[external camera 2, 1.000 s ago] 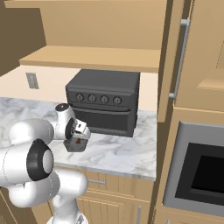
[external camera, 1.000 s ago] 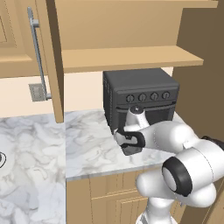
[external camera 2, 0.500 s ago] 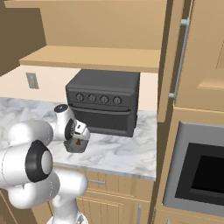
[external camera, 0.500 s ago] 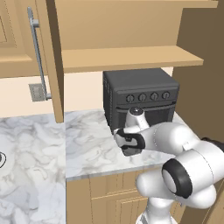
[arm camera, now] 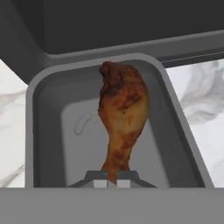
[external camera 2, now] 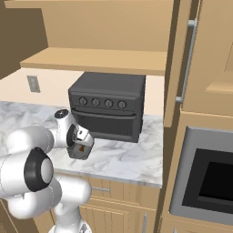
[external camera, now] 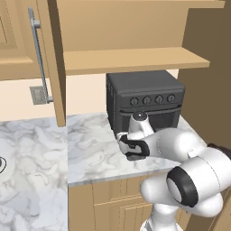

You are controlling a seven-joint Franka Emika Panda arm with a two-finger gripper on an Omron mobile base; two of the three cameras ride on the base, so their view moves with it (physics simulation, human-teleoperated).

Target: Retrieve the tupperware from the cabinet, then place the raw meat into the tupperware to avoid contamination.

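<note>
At the far left of the left base view the cabinet (external camera: 49,58) shows a light tan, panelled wooden door swung open, with a long vertical grey bar handle (external camera: 39,54) and a small grey wall outlet (external camera: 38,95) just below it. The counter (external camera: 90,144) is smooth white marble veined with grey, set over tan drawer fronts. Further right stands the toaster oven (external camera: 142,97), a boxy dark grey appliance with a row of round knobs above its door, sitting under a plain tan shelf (external camera: 131,58). Just in front of it on the marble rests the tupperware (arm camera: 39,131), a small dark grey rectangular tub with rounded corners, sloped matte walls and a raised rim. Inside it lies the raw meat (arm camera: 120,118), a drumstick shape with a mottled reddish-brown, rough-looking surface, its thick end toward the oven and its narrow bone end at the gripper (arm camera: 112,181). The fingertips are pinched together on that narrow end, clenched around the raw meat within the tub. At the far right in the right base view, a grey-framed built-in oven (external camera 2: 205,177) with a dark window sits in tall tan cabinetry.
</note>
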